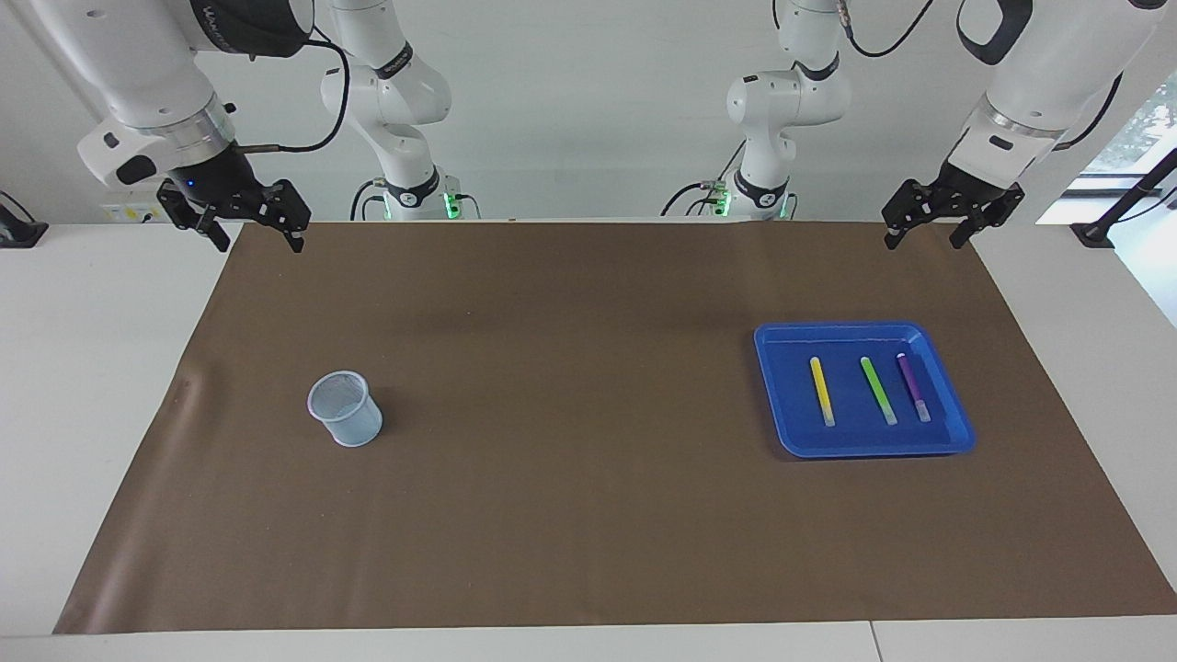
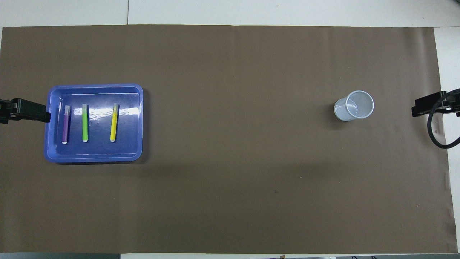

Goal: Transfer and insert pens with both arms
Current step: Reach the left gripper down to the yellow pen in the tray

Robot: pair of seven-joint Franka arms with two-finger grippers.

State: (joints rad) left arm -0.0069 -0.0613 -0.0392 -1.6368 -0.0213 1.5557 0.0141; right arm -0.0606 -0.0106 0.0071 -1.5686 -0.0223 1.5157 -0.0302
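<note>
This was a robotics lab. Two white arms (image 1: 1039,74) hung in from the upper corners of the frame, and two more stood on bases (image 1: 418,198) lit with green lamps at the top centre, black cables trailing from them. A bare white wall (image 1: 588,110) ran along the top. The white table (image 1: 83,386) carried a plain brown mat (image 1: 588,515) across the middle.

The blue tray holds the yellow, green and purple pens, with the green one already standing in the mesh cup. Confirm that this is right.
Not quite. The blue tray does hold the yellow pen, green pen and purple pen, but the green one lies flat in the tray between the other two. The mesh cup is empty, as the overhead view shows.
</note>
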